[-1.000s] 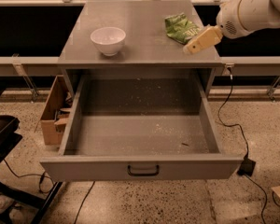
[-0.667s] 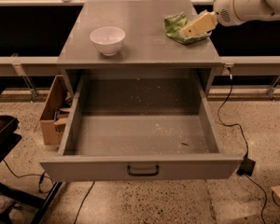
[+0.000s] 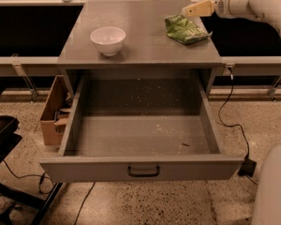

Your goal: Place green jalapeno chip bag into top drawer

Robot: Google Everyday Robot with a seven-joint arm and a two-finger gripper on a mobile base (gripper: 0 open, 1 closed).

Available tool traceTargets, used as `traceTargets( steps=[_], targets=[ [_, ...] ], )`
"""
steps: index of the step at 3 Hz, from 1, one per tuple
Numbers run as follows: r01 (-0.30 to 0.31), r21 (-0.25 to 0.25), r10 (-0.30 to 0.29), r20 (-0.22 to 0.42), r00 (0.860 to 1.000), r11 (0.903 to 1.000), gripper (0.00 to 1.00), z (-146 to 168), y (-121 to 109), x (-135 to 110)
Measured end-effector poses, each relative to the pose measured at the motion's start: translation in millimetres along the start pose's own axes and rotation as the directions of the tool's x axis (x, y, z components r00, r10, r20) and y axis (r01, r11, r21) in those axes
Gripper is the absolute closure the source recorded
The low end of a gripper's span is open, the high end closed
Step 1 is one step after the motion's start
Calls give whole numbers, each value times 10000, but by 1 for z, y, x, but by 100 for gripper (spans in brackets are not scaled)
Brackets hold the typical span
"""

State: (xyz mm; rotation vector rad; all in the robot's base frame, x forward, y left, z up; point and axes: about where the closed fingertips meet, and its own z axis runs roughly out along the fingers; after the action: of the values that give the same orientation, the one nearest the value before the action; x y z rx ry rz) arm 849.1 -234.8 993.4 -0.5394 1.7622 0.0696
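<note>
The green jalapeno chip bag lies crumpled on the grey cabinet top, at its right side. The top drawer is pulled fully out toward me, and only crumbs show inside it. It has a flat front panel with a small black handle. My gripper reaches in from the upper right on a white arm. Its pale fingertips hover just above the far edge of the bag.
A white bowl stands on the left of the cabinet top. A cardboard box sits on the floor left of the drawer. Black chair parts are at the far left. A cable and plug lie on the floor at right.
The gripper has moved away from me, from the bag's right side to above its far edge. The bag and the drawer have not moved.
</note>
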Motion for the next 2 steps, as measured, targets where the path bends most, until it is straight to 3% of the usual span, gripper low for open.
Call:
traceTargets(
  steps=[1,2],
  targets=[
    [-1496,654,1517,-278,9880,9866,0,36,-23,30],
    [-2293,891,2347,-557,9705,9693,0,56,-30,53]
  ],
)
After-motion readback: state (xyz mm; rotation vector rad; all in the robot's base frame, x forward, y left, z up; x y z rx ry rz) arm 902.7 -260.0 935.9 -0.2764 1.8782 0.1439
